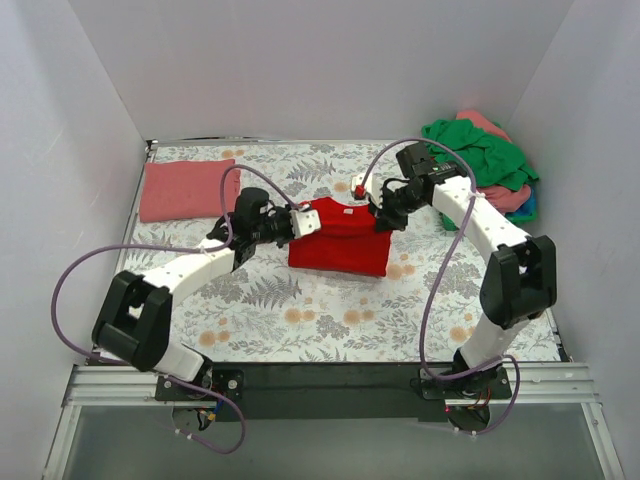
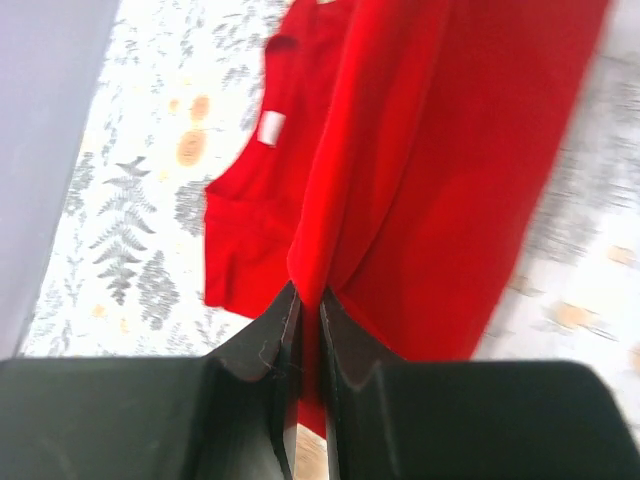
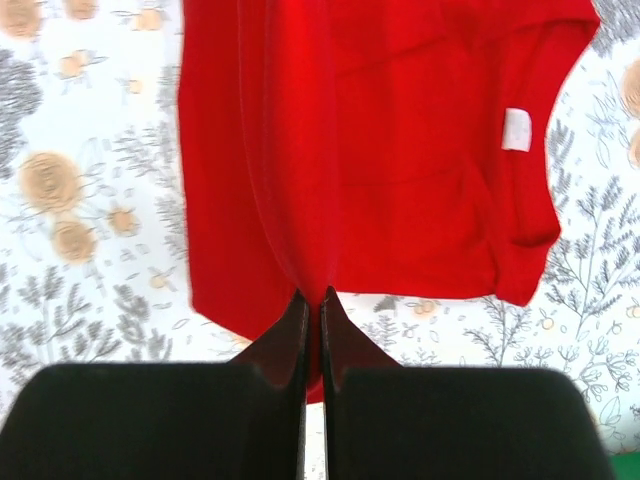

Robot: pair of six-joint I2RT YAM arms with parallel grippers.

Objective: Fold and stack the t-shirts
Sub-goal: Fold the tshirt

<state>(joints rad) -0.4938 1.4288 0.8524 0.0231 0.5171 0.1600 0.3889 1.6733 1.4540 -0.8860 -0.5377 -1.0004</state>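
My left tool (image 2: 308,295) is closed tight on the red t-shirt (image 1: 340,245). Its two dark fingers (image 2: 262,345) almost meet, with only a thin fold of red cloth pinched between them. From that pinch the cloth runs away in a raised ridge. My right tool (image 3: 312,297) grips the same shirt in the same way, jaws narrow on a fold that stands up in a ridge in front of them.

From above, the red t-shirt is in the middle of the worktop (image 1: 300,330), on the grey flowered tablecloth (image 1: 250,300). My left tool has its left side and my right tool its right side, so the two tools face each other across its middle. The near part of the shirt rests on the tablecloth; I cannot tell how much of the middle is off it. A small white label (image 3: 517,129) shows on the red cloth near one end.

A folded pink t-shirt (image 1: 185,188) lies flat at the far left corner of the worktop, well apart from the red one. At the far right corner is a loose heap with a green t-shirt (image 1: 480,150) on top. Pink and blue cloth shows at the heap's right side, beside my right arm (image 1: 480,215).
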